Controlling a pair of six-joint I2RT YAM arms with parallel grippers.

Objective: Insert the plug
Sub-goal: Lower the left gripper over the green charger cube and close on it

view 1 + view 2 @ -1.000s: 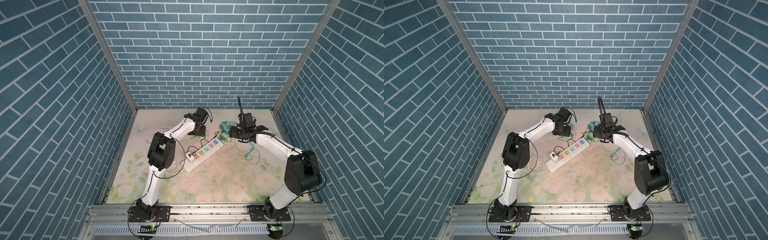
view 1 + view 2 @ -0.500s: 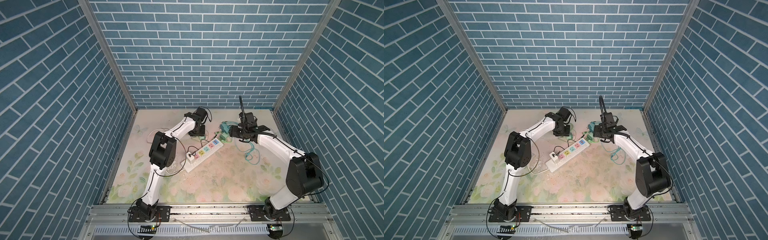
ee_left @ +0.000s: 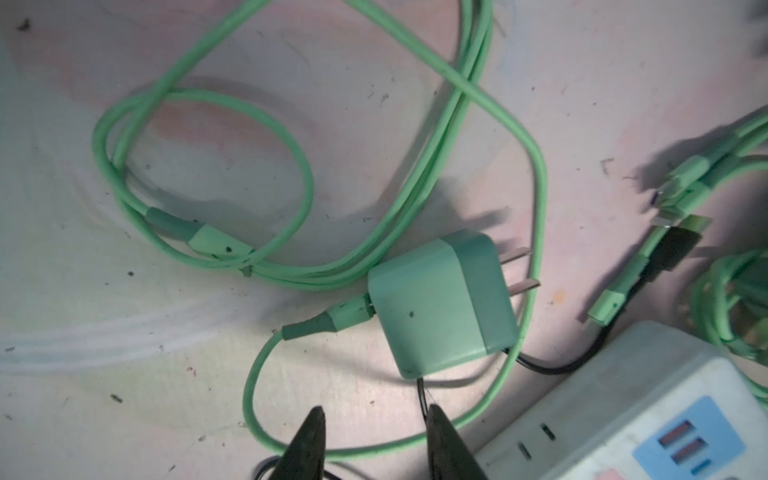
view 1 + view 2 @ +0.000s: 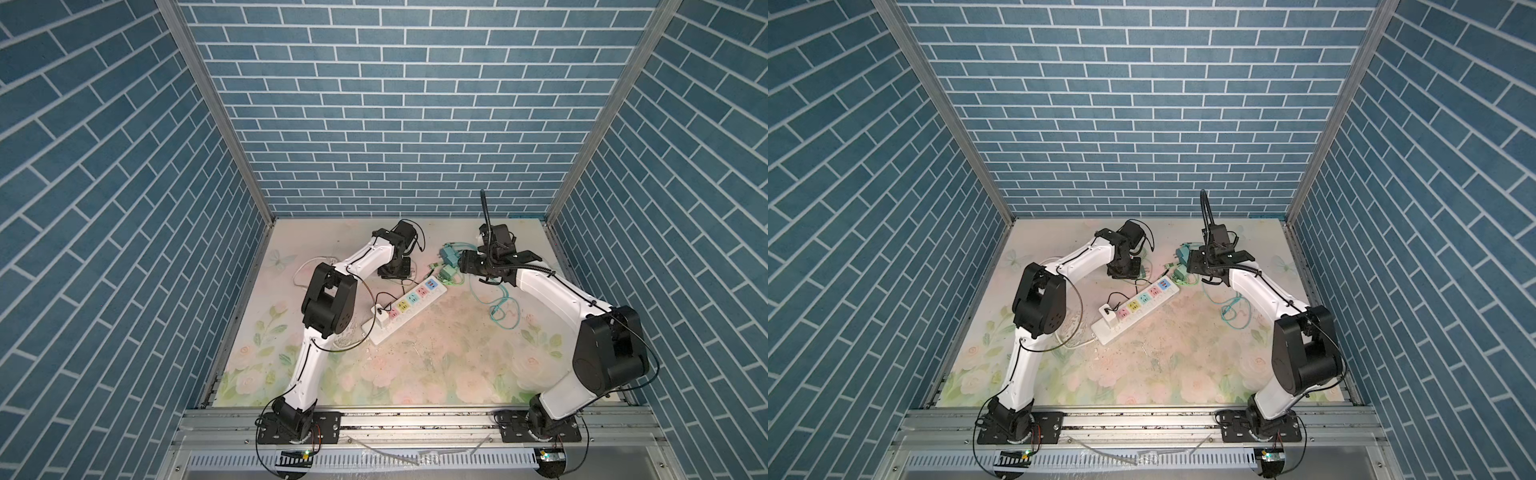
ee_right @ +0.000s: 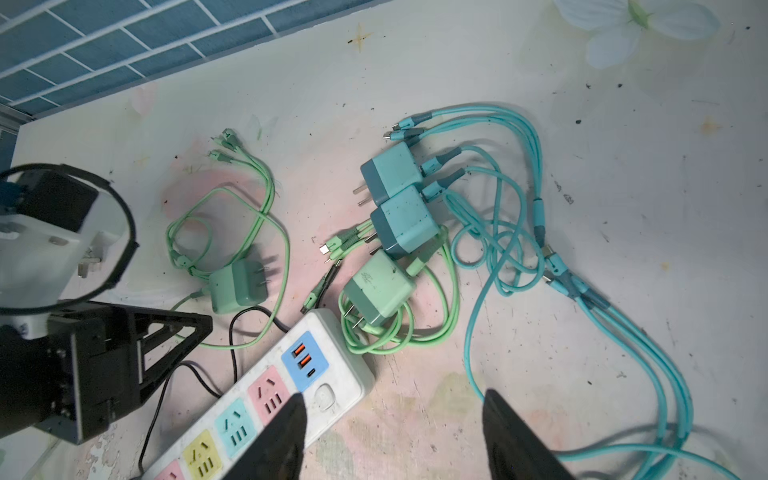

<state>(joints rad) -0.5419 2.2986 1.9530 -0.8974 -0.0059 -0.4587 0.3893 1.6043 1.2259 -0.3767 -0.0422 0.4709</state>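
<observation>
A mint-green plug lies flat on the floral table, its two prongs pointing away from its green cable. My left gripper hovers just short of it, the jaws apart with only a loop of cable and a thin black wire beneath them. The same plug shows in the right wrist view beside the left gripper's fingers. The white power strip with coloured sockets lies diagonally mid-table. My right gripper hangs open and empty over the strip's far end.
A second green plug and two teal plugs cluster by the strip's end, with tangled teal cables to the right. A white plug with a black wire sits in the strip's near end. Brick walls close in on three sides.
The left gripper's jaws have narrowed over the green plug's cable. The left arm's elbow shifted slightly. The right arm has stayed where it was.
</observation>
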